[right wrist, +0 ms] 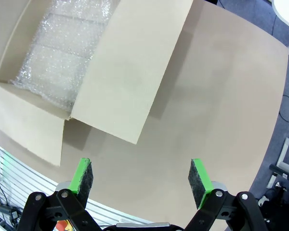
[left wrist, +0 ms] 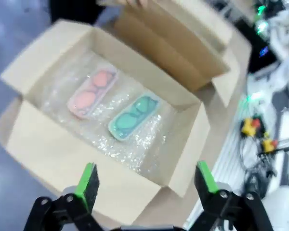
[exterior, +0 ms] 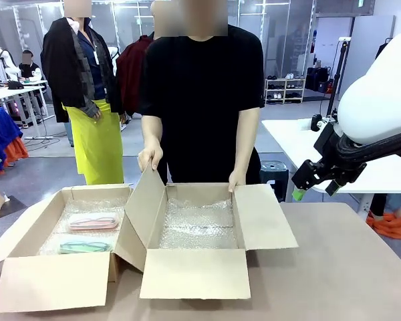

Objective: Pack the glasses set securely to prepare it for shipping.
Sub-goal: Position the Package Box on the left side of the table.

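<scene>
The glasses set sits in the left cardboard box (exterior: 57,221) at your 10 o'clock: the mint green case (exterior: 84,247) nearer you, the pink case (exterior: 93,221) just beyond it, both lying on bubble wrap (exterior: 50,241). Next to it, at 12 o'clock, the right box (exterior: 200,227) holds only a bubble-wrap lining (exterior: 199,226). Your left gripper (left wrist: 147,185) is in motion to the left of the first box, jaws wide apart and empty. Your right gripper (right wrist: 140,178) is spread wide too, holding nothing, over the bare table (right wrist: 221,96). Farthest off, the person's hands (exterior: 150,158) grip the right box's flaps.
</scene>
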Robot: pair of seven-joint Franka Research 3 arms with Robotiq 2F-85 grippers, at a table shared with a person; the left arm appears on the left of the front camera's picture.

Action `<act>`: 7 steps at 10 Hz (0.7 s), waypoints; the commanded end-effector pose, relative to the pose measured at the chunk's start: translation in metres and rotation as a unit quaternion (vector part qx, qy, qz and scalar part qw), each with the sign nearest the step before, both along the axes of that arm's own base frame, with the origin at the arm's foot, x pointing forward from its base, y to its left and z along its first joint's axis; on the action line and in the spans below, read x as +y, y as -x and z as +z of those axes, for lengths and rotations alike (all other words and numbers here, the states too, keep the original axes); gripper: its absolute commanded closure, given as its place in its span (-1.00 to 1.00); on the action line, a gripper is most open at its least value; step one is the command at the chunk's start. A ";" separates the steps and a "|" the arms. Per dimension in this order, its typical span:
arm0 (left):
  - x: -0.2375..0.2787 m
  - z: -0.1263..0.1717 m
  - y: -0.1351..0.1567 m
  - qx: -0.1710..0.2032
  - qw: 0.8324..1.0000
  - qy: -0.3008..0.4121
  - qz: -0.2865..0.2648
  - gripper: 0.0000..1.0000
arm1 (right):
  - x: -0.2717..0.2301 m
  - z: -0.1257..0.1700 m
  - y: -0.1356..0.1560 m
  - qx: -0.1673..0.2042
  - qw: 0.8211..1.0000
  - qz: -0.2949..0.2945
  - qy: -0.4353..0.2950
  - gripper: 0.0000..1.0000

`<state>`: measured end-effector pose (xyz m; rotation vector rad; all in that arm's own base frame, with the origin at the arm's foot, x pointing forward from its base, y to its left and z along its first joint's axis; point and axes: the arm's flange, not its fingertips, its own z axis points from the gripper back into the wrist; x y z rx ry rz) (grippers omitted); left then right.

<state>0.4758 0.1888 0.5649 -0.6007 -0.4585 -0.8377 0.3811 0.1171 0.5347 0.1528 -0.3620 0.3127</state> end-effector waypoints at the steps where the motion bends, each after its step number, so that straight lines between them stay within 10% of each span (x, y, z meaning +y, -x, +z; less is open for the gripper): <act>1: -0.060 0.005 0.042 -0.097 0.990 -0.079 -0.068 -1.00 | -0.001 0.001 0.000 -0.005 1.000 0.010 0.003 -1.00; 5: -0.146 0.008 0.087 -0.157 0.959 -0.156 -0.179 -1.00 | -0.001 0.001 0.000 -0.005 1.000 0.010 0.003 -1.00; 7: -0.163 0.016 0.100 -0.170 0.963 -0.169 -0.120 -1.00 | -0.001 0.001 0.000 -0.005 1.000 0.010 0.003 -1.00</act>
